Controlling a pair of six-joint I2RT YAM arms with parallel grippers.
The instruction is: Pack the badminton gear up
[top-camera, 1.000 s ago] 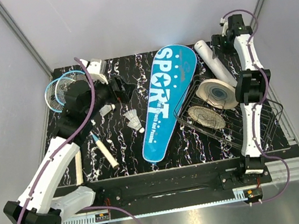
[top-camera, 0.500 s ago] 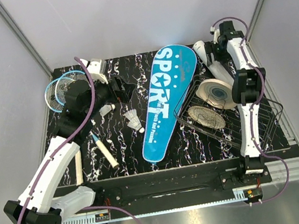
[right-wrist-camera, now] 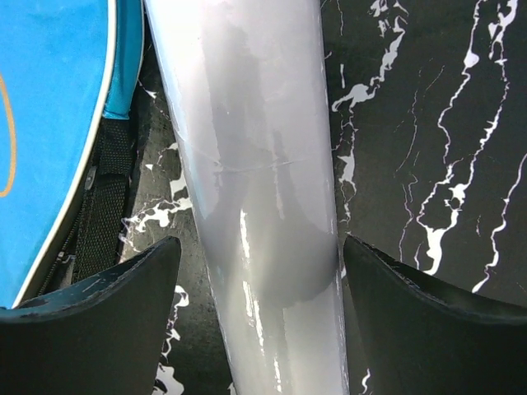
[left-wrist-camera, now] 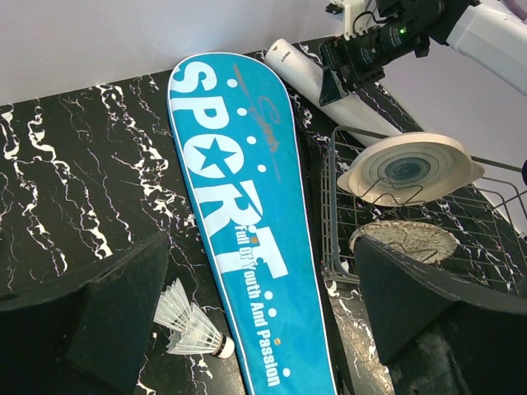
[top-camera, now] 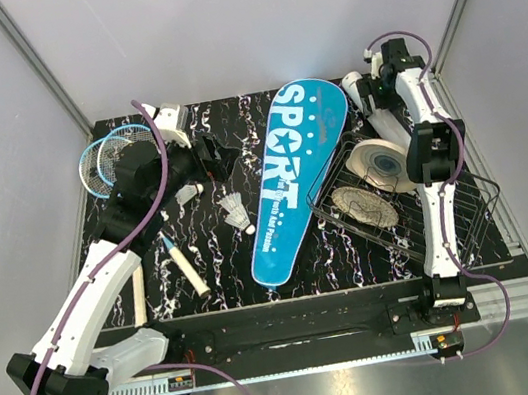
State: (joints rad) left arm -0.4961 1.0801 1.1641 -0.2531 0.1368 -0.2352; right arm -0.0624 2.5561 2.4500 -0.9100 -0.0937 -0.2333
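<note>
The long white tube [top-camera: 385,122] lies at the back right beside the blue SPORT cover [top-camera: 290,168]. My right gripper [top-camera: 377,97] is open and straddles the tube [right-wrist-camera: 255,181], with one finger [right-wrist-camera: 90,321] on each side and no contact showing. My left gripper [top-camera: 212,155] is open and empty, high over the table left of the cover [left-wrist-camera: 239,206]. Two shuttlecocks [top-camera: 237,212] lie by the cover's narrow end, also in the left wrist view [left-wrist-camera: 189,325]. Two light-blue rackets [top-camera: 105,155] lie at the far left, partly under my left arm, with white handles [top-camera: 188,269] pointing forward.
A black wire basket [top-camera: 419,217] stands at the right, holding a flat woven disc [top-camera: 365,207] with another disc [top-camera: 380,163] leaning on its rim. The basket [left-wrist-camera: 338,206] lies close to the cover's right edge. The enclosure walls stand behind the table.
My right arm has moved slightly leftward and down over the tube, now straddling it. The left arm and the other things have not moved.
</note>
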